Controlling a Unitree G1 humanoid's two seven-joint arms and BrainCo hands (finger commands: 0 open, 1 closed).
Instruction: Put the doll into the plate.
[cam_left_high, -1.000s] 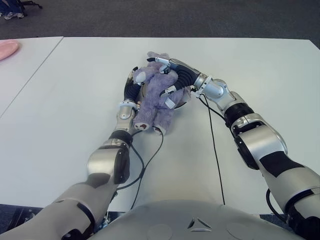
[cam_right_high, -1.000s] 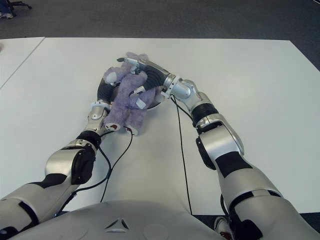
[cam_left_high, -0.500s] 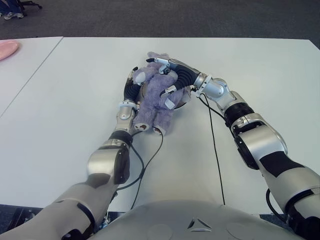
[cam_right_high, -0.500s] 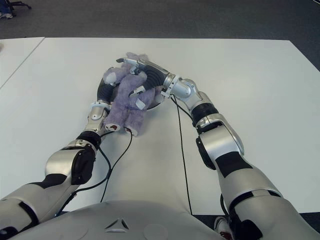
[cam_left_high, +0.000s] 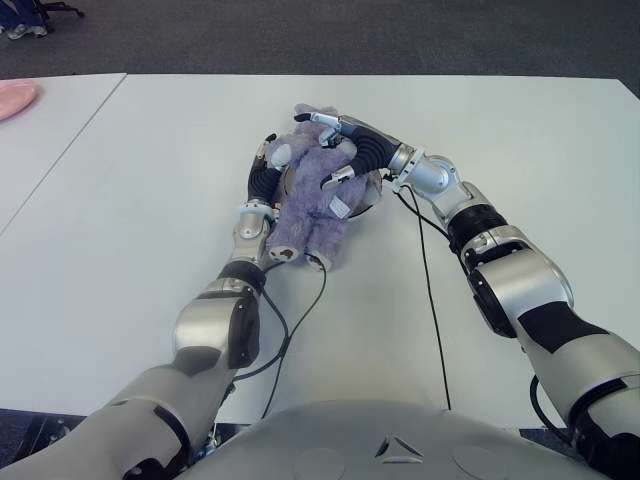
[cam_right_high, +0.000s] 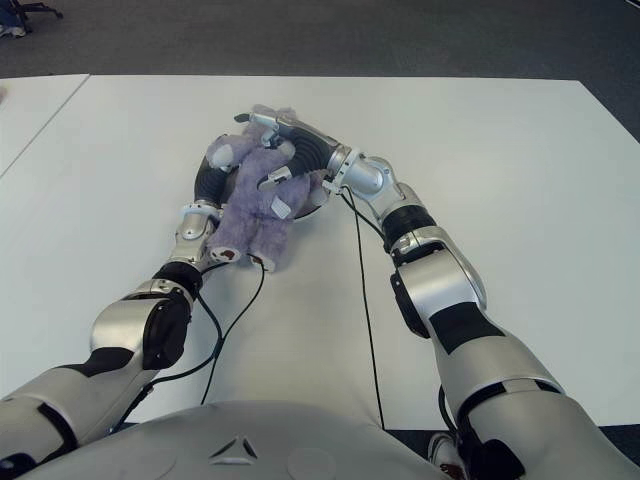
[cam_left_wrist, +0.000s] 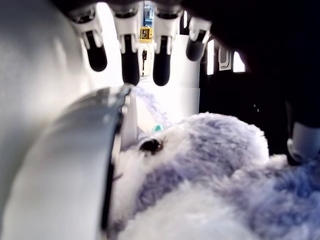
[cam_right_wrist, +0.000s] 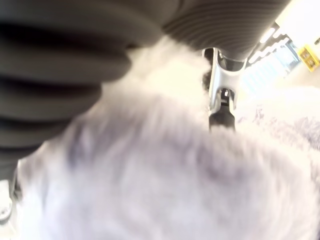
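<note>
Your doll (cam_left_high: 315, 195), a purple plush animal, sits sandwiched between both hands over the plate (cam_left_high: 372, 203), of which only a sliver of rim shows just under the right palm. The right hand (cam_left_high: 345, 160) is draped over the doll's upper body with its fingers spread open over the fur. The left hand (cam_left_high: 264, 180) is pressed flat against the doll's other flank; in the left wrist view its fingers (cam_left_wrist: 128, 60) stand nearly straight beyond the plush head, so it is bracing rather than gripping.

Watch these risks:

- The doll's legs hang toward you, past the left wrist and out over the bare table (cam_left_high: 150, 200). If you let go now, the body may tip off the rim and end up half out of the plate.
- The right fingertips are resting on the pile. Raise them slowly, or the fur could snag and drag the doll along as the hand lifts.
- The left hand is the only thing steadying that side. Pull it away first and the doll could roll toward it.
- I can't tell how well the doll is centred, since the plush and the right hand hide nearly all of the plate. Nudge it further in before releasing.
</note>
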